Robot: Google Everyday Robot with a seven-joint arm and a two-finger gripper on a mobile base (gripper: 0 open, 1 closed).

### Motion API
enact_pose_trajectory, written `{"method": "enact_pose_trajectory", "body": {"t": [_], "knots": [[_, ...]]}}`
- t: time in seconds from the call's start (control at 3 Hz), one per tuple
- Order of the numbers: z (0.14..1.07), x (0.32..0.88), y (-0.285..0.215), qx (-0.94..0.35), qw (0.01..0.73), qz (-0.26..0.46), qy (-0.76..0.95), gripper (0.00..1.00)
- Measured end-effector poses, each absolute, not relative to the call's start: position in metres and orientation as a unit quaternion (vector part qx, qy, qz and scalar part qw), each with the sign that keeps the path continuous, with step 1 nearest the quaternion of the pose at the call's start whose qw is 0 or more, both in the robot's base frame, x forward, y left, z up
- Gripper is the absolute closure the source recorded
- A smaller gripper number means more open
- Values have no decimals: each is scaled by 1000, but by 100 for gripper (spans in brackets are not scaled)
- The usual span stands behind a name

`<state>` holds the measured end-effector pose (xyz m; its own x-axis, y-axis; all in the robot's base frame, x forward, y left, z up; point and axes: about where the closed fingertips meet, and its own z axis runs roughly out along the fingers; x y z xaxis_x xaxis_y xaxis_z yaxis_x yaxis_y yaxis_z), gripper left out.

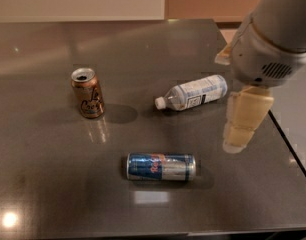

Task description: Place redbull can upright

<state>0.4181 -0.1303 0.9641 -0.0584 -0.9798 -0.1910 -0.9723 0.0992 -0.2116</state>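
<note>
The redbull can (pixel 161 166) lies on its side on the dark table (pixel 53 184), front of centre, blue and silver with red lettering, its long axis running left to right. My gripper (pixel 241 126) hangs above the table at the right, cream-coloured and pointing down. It is to the right of the can and a little behind it, apart from it and holding nothing that I can see. The grey wrist housing (pixel 265 49) above it fills the upper right corner.
A copper-brown can (pixel 87 92) stands upright at the left. A clear plastic bottle (pixel 193 92) with a white cap lies on its side behind the redbull can, just left of the gripper. The table's right edge (pixel 288 144) runs close behind the gripper.
</note>
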Motion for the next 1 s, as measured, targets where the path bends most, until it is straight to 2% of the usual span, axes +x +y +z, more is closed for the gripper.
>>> {"method": "enact_pose_trajectory", "body": {"t": [1.0], "knots": [[892, 384, -27, -693, 87, -14, 715, 0]]}}
